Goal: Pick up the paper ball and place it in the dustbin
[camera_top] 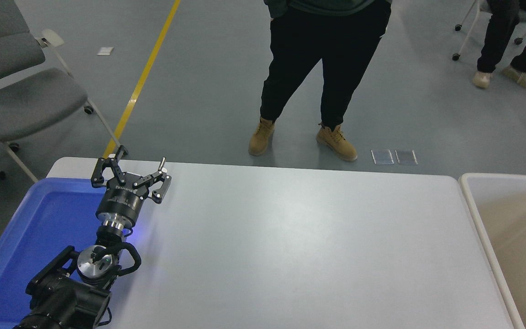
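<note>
The dustbin [473,214], beige with a white rounded rim, stands against the table's right end and runs past the picture's right edge. The paper ball is out of view. My right gripper and arm are out of view too. My left gripper [140,160] is parked at the lower left, open and empty, over the far right edge of the blue tray.
A shallow bright-blue tray [39,228] lies on the white table [290,246] at the left. A person in black trousers and tan boots [308,91] stands at the far side. A grey chair [21,96] is at the upper left.
</note>
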Available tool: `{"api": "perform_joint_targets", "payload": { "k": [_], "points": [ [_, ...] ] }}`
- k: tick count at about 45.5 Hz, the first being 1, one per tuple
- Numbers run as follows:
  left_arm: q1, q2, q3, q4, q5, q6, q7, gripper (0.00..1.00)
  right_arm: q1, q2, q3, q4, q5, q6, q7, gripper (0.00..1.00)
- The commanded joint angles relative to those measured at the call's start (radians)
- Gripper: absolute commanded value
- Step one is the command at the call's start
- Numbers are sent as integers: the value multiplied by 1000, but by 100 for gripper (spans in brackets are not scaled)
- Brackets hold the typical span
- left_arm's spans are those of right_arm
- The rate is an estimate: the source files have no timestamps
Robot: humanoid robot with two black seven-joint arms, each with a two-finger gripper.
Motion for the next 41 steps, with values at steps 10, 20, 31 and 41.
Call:
{"api": "perform_joint_targets", "payload": {
  "k": [10, 20, 31, 41],
  "points": [
    [0, 0, 0, 0, -2, 0, 0, 99, -450, 343, 647, -240, 102, -186, -18, 0],
    [0, 0, 0, 0, -2, 0, 0, 99, -520, 392, 684, -214, 103, -186, -15, 0],
    [0, 0, 0, 0, -2, 0, 0, 99, -524, 390, 684, -200, 108, -184, -12, 0],
    [0, 0, 0, 0, -2, 0, 0, 99, -523, 358, 665, -143, 99, -169, -6, 100]
  ]
}}
